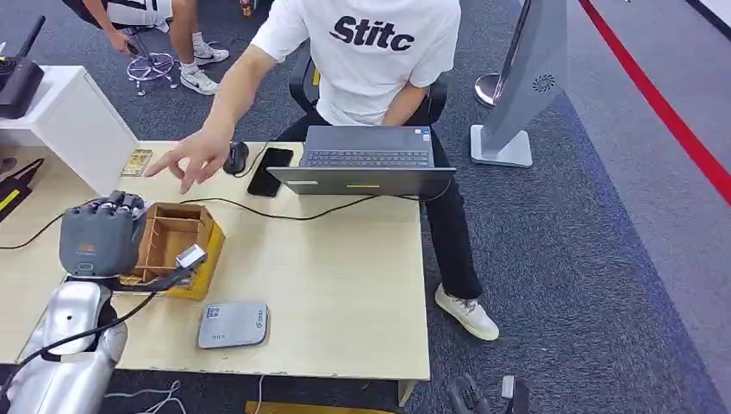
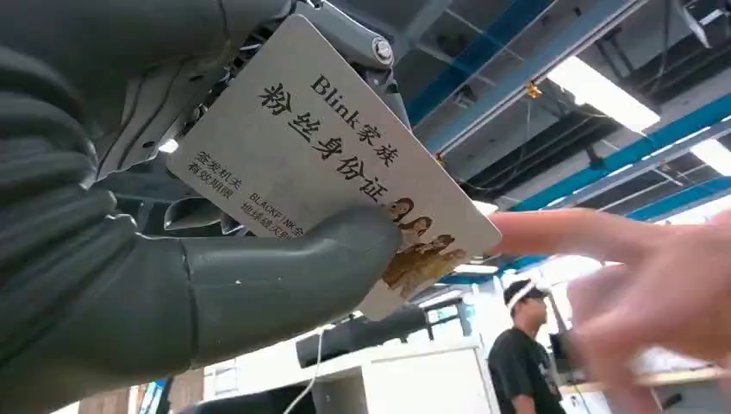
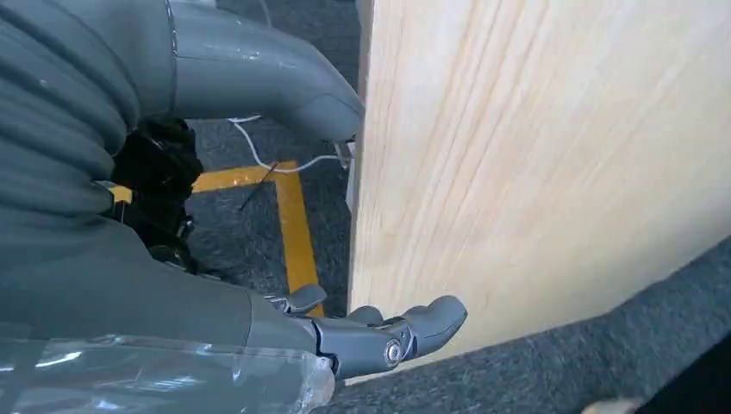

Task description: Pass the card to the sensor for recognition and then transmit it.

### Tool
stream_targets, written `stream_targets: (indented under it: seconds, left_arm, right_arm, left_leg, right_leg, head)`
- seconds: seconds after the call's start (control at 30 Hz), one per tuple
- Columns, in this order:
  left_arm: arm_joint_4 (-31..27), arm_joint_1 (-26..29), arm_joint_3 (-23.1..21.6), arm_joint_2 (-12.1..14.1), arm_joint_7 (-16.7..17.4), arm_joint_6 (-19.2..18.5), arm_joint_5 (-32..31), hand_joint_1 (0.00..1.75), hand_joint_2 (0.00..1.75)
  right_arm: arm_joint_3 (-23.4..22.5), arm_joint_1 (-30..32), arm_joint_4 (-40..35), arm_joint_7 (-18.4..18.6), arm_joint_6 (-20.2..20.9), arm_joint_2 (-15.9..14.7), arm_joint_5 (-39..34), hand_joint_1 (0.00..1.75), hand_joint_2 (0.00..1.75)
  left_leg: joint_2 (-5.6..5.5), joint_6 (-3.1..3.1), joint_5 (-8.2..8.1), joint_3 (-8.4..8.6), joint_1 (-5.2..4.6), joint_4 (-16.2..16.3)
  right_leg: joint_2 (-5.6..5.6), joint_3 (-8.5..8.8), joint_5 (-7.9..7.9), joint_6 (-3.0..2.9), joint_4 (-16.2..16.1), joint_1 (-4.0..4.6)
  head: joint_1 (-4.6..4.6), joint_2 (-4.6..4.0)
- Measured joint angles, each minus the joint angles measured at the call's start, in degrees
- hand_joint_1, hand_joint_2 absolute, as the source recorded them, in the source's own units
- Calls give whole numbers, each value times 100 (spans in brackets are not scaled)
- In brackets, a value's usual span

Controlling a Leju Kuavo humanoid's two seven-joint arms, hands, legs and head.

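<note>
Card (image 2: 319,164) pinched in left robot hand (image 1: 101,235), beside wooden box (image 1: 177,246)

Two cards (image 2: 332,164), one sensor (image 1: 233,324), one laptop (image 1: 369,160), one phone (image 1: 271,171).

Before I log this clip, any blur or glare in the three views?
Left wrist view: the person's hand is blurred, ceiling lights glare, yet the card in the left hand reads sharply. Head view: evenly lit, sharp. Right wrist view: sharp, table evenly lit.
</note>
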Motion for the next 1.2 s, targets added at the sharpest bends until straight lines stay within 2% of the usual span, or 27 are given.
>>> stream_targets:
  seconds: [0.2,0.5,0.53,0.57,0.73,0.9,1.07,1.2]
  left_arm:
    - [476,-455,111,2,15,-48,0,175,175]
    - [727,-568,157,2,15,-30,-2,175,175]
    - [743,-568,181,0,7,-26,0,12,175]
    - [745,-565,203,0,-2,-22,0,0,175]
    - [712,-406,339,0,-70,92,9,0,175]
    - [121,270,700,-59,-483,346,184,0,175]
    - [-727,1160,1016,-287,-918,661,370,0,175]
    - [-1396,1822,1084,-619,-1263,811,511,0,175]
  right_arm:
    - [52,-37,15,31,-28,35,35,0,175]
    - [92,-47,31,31,-26,55,48,0,175]
    - [92,-47,33,24,-26,57,48,0,175]
    - [92,-47,33,22,-24,59,46,0,175]
    - [92,-45,35,-9,-7,59,-7,0,175]
    - [85,9,35,-94,11,57,-110,0,175]
    - [41,91,33,-190,9,37,-219,0,175]
    - [-48,164,31,-269,-13,-4,-319,0,175]
  left_leg:
    - [1,-3,6,1,0,0]
    - [22,-4,3,1,0,0]
    - [27,-4,2,1,0,0]
    - [33,-2,0,0,0,0]
    - [32,-2,-4,0,0,-1]
    - [34,-8,-10,0,0,-3]
    - [32,-5,-11,-1,-3,-2]
    - [31,5,-18,0,-9,-2]
  right_leg:
    - [1,0,7,-10,1,0]
    - [29,-6,9,-9,1,0]
    - [34,-7,9,-9,1,0]
    - [40,-9,9,-9,1,0]
    - [37,-12,6,-10,1,0]
    - [40,-13,2,-6,0,0]
    - [38,-11,-1,-1,-3,0]
    - [33,-10,-3,3,-7,-4]
  head:
    - [-4,0]
    - [-2,0]
    - [-2,0]
    - [-4,0]
    - [-2,0]
    - [-2,0]
    - [-2,0]
    - [-2,0]
